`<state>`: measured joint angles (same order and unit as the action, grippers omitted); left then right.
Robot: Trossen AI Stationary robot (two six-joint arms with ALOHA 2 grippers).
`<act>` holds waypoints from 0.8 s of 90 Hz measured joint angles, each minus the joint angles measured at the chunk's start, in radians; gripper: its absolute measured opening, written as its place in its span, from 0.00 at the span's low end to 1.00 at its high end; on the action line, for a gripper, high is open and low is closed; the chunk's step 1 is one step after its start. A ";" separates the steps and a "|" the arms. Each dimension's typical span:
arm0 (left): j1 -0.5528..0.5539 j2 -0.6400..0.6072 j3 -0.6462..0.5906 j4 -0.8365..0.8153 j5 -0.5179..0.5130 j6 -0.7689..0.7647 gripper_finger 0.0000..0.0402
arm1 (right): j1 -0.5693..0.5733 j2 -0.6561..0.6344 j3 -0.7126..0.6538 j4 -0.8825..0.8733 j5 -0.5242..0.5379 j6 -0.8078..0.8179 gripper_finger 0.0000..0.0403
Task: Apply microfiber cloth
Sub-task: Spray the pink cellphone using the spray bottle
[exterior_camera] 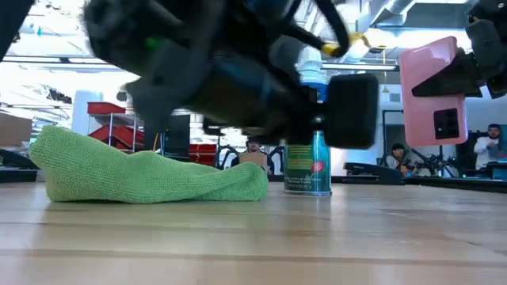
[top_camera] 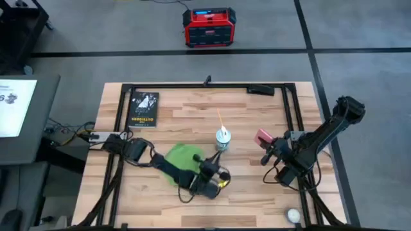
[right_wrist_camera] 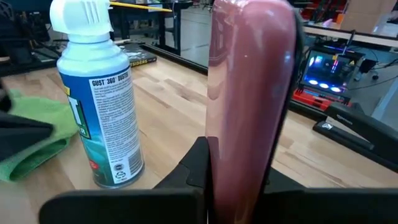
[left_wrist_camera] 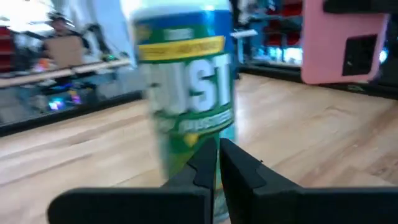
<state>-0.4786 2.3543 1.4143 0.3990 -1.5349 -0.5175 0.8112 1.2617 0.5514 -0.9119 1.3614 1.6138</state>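
On the table (top_camera: 270, 199), the cloth (top_camera: 181, 156) lay bunched left of the can (top_camera: 222, 139). Beside it the left gripper (left_wrist_camera: 218, 163) hung pinched closed, empty; the right gripper (right_wrist_camera: 239, 163) clamped a pink phone (top_camera: 262, 136).

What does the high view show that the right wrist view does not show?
Only the high view shows the whole left gripper, jaws shut and empty, beside the microfiber cloth, the red case on the floor, and a small white object at the table edge. Only the right wrist view shows the duster can's label. Both show the can, cloth, black book, and the right gripper holding the pink phone.
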 joint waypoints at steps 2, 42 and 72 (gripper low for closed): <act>-0.010 0.000 0.000 -0.002 -0.001 -0.012 0.00 | 0.000 0.000 0.000 0.000 0.000 0.000 0.03; 0.007 0.000 0.014 0.250 0.134 0.197 0.00 | 0.000 0.000 0.000 0.008 0.001 0.000 0.03; 0.015 0.000 0.367 0.492 0.250 0.999 0.00 | 0.000 0.000 0.000 0.008 0.000 0.000 0.03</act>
<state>-0.4641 2.3548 1.7809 0.8913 -1.2846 0.4812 0.8113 1.2621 0.5518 -0.9035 1.3617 1.6142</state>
